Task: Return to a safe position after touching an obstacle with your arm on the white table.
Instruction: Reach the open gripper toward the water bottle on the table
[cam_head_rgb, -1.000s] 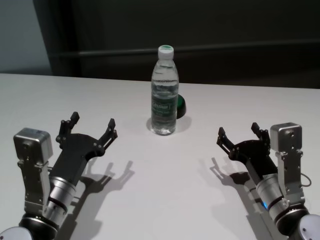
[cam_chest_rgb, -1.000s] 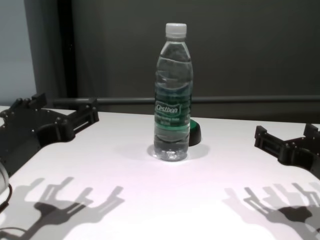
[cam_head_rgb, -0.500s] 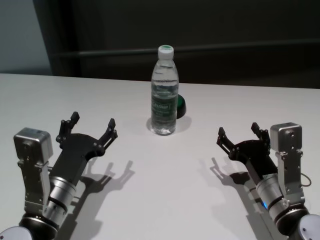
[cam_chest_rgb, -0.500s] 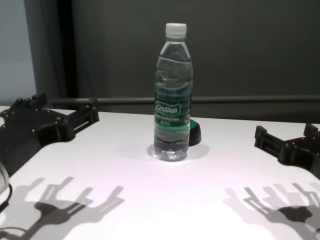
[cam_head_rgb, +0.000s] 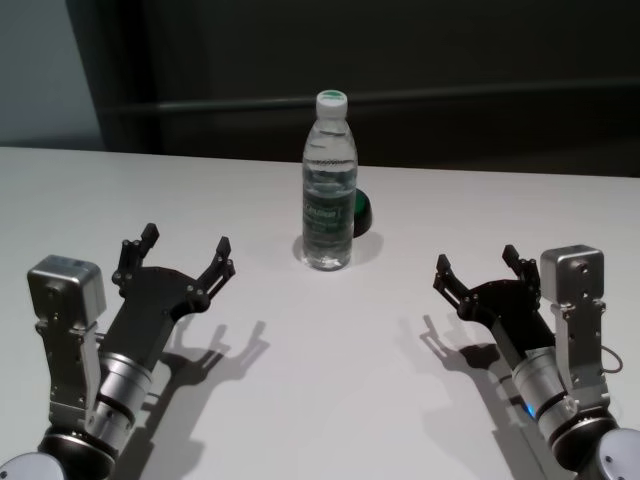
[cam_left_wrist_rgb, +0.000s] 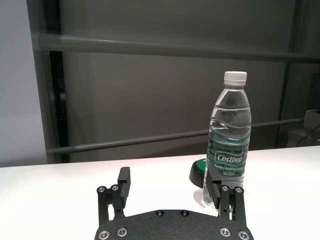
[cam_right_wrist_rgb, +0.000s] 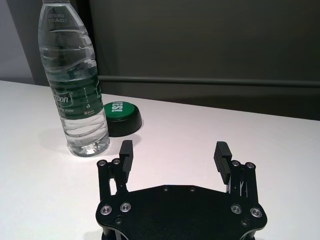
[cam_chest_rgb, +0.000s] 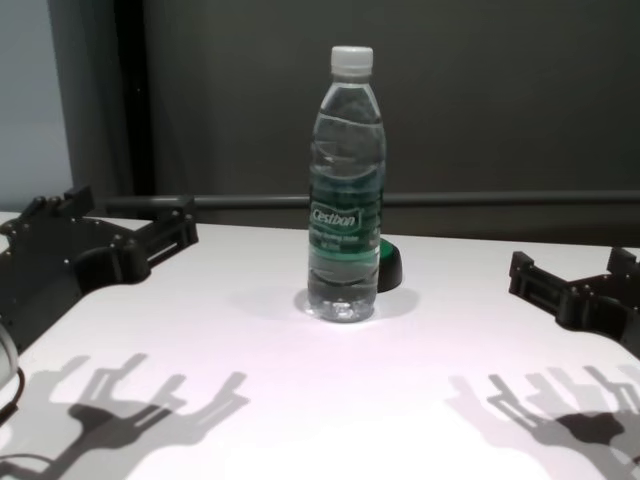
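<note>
The obstacle, a tall clear water bottle (cam_head_rgb: 329, 185) with a white cap and a green label, stands upright on the white table (cam_head_rgb: 320, 400). It also shows in the chest view (cam_chest_rgb: 346, 190), the left wrist view (cam_left_wrist_rgb: 228, 142) and the right wrist view (cam_right_wrist_rgb: 72, 82). My left gripper (cam_head_rgb: 185, 255) is open and empty, low over the table, left of the bottle and apart from it; it also shows in the left wrist view (cam_left_wrist_rgb: 171, 185). My right gripper (cam_head_rgb: 478, 266) is open and empty, right of the bottle and apart from it; it also shows in the right wrist view (cam_right_wrist_rgb: 174, 151).
A small dark dome with a green top (cam_head_rgb: 360, 212) sits just behind and right of the bottle, also in the right wrist view (cam_right_wrist_rgb: 120, 116). A dark wall with a horizontal rail (cam_chest_rgb: 500, 199) runs behind the table's far edge.
</note>
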